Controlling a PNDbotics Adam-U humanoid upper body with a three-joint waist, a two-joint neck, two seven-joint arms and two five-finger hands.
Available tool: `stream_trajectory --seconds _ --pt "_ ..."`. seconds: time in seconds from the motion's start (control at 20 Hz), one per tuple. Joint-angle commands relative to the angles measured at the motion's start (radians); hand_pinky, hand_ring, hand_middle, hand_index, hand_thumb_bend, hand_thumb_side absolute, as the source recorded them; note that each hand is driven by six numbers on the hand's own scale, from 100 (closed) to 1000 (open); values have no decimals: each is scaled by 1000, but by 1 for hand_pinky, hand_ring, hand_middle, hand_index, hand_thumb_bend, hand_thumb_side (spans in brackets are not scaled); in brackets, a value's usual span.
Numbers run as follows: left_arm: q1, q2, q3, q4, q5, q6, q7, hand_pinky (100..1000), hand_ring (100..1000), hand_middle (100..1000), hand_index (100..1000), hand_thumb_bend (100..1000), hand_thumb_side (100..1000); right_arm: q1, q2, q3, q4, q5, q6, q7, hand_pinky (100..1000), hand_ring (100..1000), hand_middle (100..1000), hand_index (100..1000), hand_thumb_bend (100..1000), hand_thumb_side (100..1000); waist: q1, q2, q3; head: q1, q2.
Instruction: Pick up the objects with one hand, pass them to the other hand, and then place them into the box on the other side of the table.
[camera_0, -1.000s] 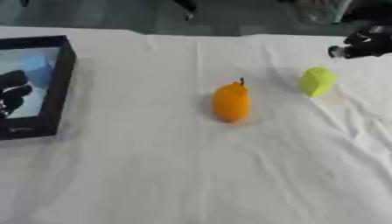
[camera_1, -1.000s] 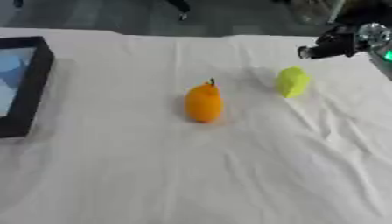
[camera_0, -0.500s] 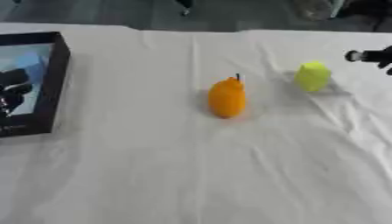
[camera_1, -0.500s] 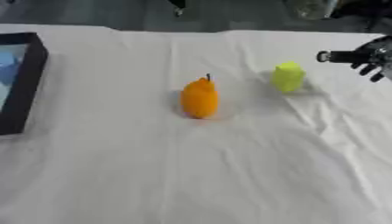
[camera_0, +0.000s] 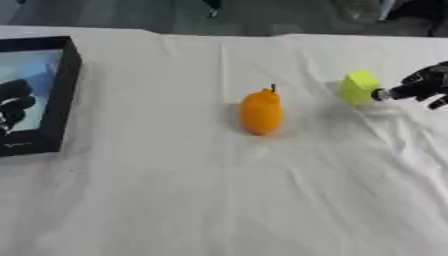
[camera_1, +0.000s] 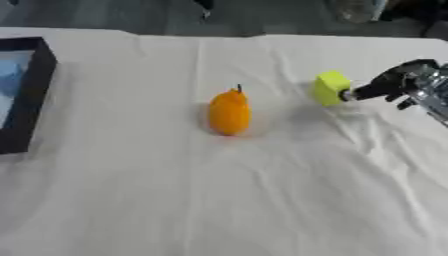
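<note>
Yellow-green block (camera_1: 332, 87) sits on the right side of the tabletop (camera_1: 262, 200), with the robot's right hand (camera_1: 391, 85) reaching in from the right edge. The hand is black with silver parts, and one extended finger points left so that its tip touches, or very nearly touches, the block's right face. No finger curls around the block, so the hand reads as open and not yet holding anything; it looks placed to begin a grasp from the side. The block is small, boxy and matte, with soft edges, like foam or plastic.

Left of the block, near the middle of the tabletop and apart from it, an orange pear-shaped fruit (camera_0: 261, 111) stands upright. It is smooth and rounded, wider at the bottom, with a thin dark stem on top. It is probably a plastic model.

A white cloth covers the tabletop, lying in loose wrinkles, most of them near the hand.

At the far left edge sits the box (camera_0: 63, 95), a shallow open tray with dark rigid walls and a pale glossy floor. Both objects lie well away from it, so the pick-up, handover and placing remain undone. The left hand shows at the far left edge, above the tray.
</note>
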Motion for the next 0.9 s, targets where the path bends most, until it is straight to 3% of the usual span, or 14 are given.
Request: stream_trajectory --seconds 0.05,0.15,0.4,0.9 --pt "-9 13 5 -14 1 1 -2 1000 874 862 747 100 796 -25 -47 -14 -12 24 -1 28 916 934 881 925 415 204 -11 -6 -1 -3 -8" --pt "-9 13 5 -14 1 1 -2 1000 874 862 747 100 796 -30 -44 -17 -6 49 -1 50 916 934 881 925 415 204 -11 -6 -1 -3 -7" --pt "-5 11 5 -14 -1 1 -1 1000 874 860 744 100 799 -66 -42 -31 -9 119 -1 77 925 942 890 927 431 103 -10 -5 -1 -5 -10" --pt "5 9 8 -14 -4 1 3 1000 872 860 743 100 803 -80 -51 -58 -21 265 -1 217 935 954 898 932 408 100 -10 -5 1 -8 -19"
